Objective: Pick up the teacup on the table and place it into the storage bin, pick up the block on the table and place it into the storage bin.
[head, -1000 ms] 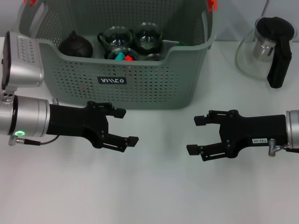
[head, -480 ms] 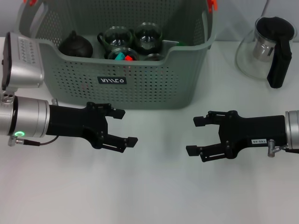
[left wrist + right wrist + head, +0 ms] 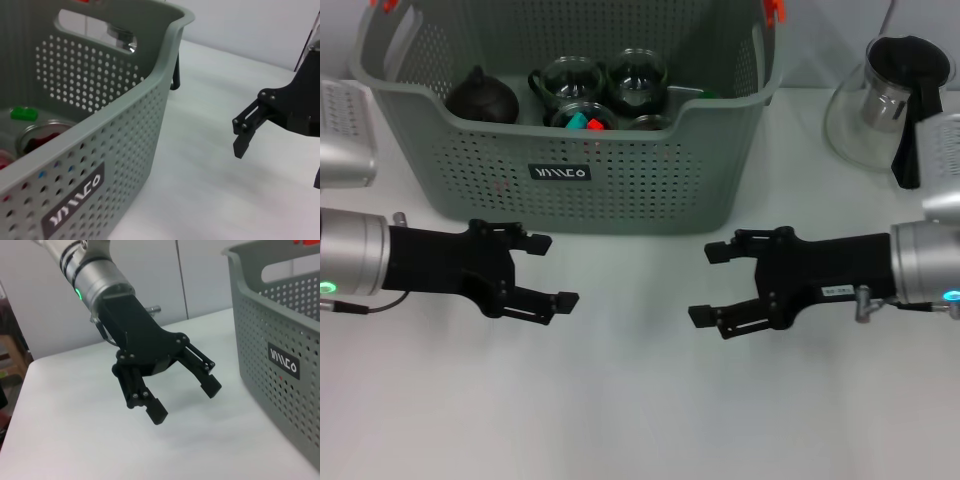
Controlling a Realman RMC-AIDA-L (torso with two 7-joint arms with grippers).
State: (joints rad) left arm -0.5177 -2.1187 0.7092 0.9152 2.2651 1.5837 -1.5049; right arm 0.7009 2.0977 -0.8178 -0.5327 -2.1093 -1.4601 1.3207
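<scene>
Plainly, grippers: left gripper (image 3: 546, 271) and right gripper (image 3: 715, 282) hovered wide open, empty, facing each other.
Bin: storage bin (image 3: 620, 190) held teacups (image 3: 572, 80) and blocks (image 3: 585, 122).
Risk: arms might collide.

The storage bin (image 3: 650, 175), a grey-green perforated plastic basket with looped handles, orange clips at the rim and a small black logo label (image 3: 561, 172) on its front wall, is seen standing upright at the far middle of the table. Glass teacups (image 3: 573, 78) are held inside it, grouped near the middle, and one of them (image 3: 582, 116) is seen to contain small teal and red blocks (image 3: 587, 123). A green block (image 3: 23, 113) is shown lying inside the bin in the left wrist view.
</scene>
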